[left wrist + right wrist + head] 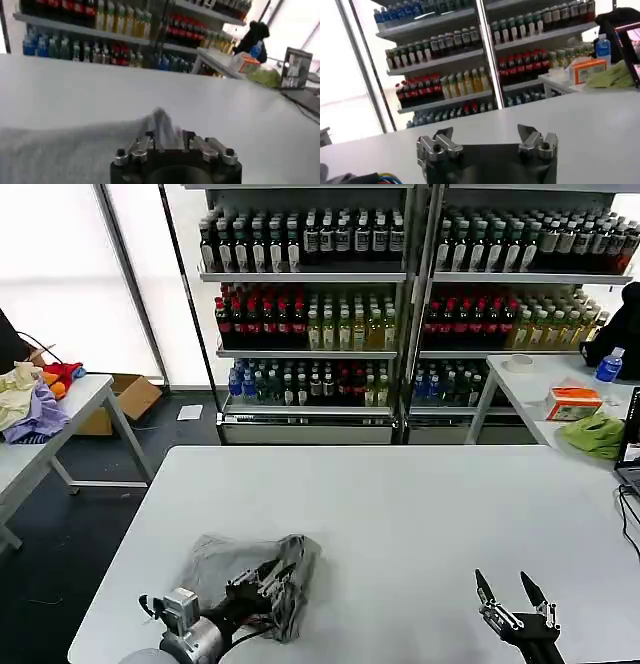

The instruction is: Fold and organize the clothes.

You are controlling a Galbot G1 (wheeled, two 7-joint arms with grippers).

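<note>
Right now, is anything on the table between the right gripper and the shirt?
Nothing visible. The right gripper is open over bare table, with no object between it and the grey shirt. The left gripper is shut on the shirt's bunched edge.

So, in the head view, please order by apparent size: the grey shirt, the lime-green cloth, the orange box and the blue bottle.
1. Grey shirt, held by the left gripper; it lies nearest the camera, which enlarges it.
2. Lime-green cloth.
3. Orange box, only slightly smaller than the cloth.
4. Blue bottle.
</note>
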